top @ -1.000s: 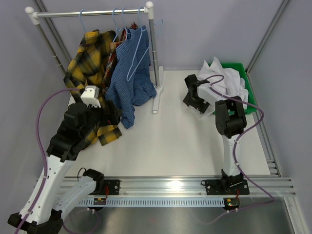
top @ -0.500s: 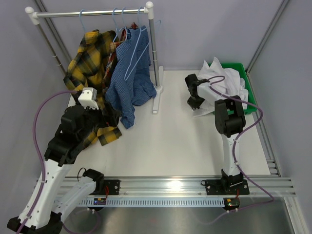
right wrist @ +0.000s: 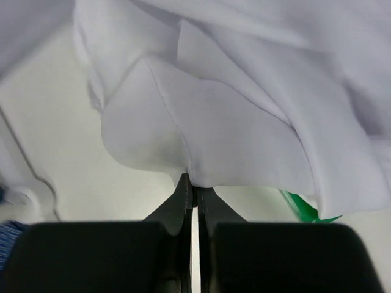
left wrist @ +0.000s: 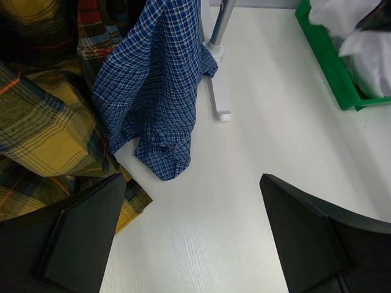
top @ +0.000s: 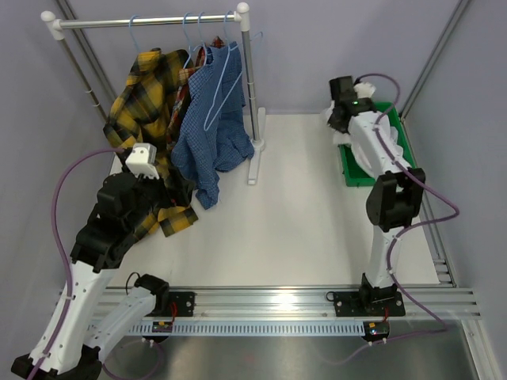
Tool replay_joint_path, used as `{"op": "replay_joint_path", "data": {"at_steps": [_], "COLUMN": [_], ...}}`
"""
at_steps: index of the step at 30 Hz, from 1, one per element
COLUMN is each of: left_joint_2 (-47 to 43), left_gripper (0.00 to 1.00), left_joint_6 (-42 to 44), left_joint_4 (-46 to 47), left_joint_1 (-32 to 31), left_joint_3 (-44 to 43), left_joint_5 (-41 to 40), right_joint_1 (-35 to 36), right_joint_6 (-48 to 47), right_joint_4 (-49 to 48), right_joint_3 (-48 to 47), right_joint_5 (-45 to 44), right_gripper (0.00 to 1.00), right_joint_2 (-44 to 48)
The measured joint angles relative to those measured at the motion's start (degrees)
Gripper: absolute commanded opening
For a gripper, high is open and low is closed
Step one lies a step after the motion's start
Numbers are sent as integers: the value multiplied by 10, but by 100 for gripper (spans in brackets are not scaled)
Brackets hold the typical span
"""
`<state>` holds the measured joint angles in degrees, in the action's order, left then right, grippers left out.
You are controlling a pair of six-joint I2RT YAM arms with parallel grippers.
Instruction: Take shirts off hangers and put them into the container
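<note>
White shirt (right wrist: 232, 140) — off its hanger, pinched in the closed right claw (right wrist: 194, 186) over the green bin (top: 352, 170), far right edge of the table (top: 301, 229). Outstanding — blue check shirt (top: 210, 127), yellow plaid shirt (top: 142, 95), red plaid shirt (top: 188, 87), on hangers (top: 219, 87) at the far left corner. Left claw (left wrist: 190, 180) wide, empty.

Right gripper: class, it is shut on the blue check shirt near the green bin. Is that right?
Wrong shirt: the right gripper is shut on the white shirt near the green bin. The right wrist view shows it.
</note>
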<state>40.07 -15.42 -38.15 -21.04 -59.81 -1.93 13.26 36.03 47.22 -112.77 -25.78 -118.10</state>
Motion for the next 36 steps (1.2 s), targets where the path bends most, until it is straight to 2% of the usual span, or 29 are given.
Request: {"op": "replay_joint_path", "data": {"at_steps": [5, 10, 16, 24, 28, 30, 31, 32, 36], "left_joint_2": [-10, -11, -8, 5, 6, 6, 5, 5, 4], "left_gripper": [99, 99, 99, 99, 99, 99, 99, 99, 99], "left_joint_6": [0, 0, 0, 0, 0, 0, 0, 0, 0], "left_joint_4": [-5, -12, -13, -13, -13, -13, -13, -13, -13], "left_joint_1": [0, 0, 0, 0, 0, 0, 0, 0, 0], "left_joint_3": [0, 0, 0, 0, 0, 0, 0, 0, 0], "left_joint_5": [-3, -7, -9, -9, -9, -9, -9, -9, -10], "right_joint_1": [-106, -184, -218, -220, -220, -220, -220, -220, -220], "right_joint_6": [-51, -77, -100, -129, -132, -132, -132, -132, -138], "right_joint_4": [-32, -63, -87, -91, -78, -76, -74, -73, -71], "right_joint_3": [-56, -7, 88, 84, 81, 81, 81, 80, 95], "right_joint_5": [-7, -6, 56, 186, 226, 235, 237, 239, 240], "right_gripper": [0, 0, 0, 0, 20, 22, 27, 38, 64], "right_joint_2": [61, 78, 41, -65, -102, -106, -105, -103, -75]}}
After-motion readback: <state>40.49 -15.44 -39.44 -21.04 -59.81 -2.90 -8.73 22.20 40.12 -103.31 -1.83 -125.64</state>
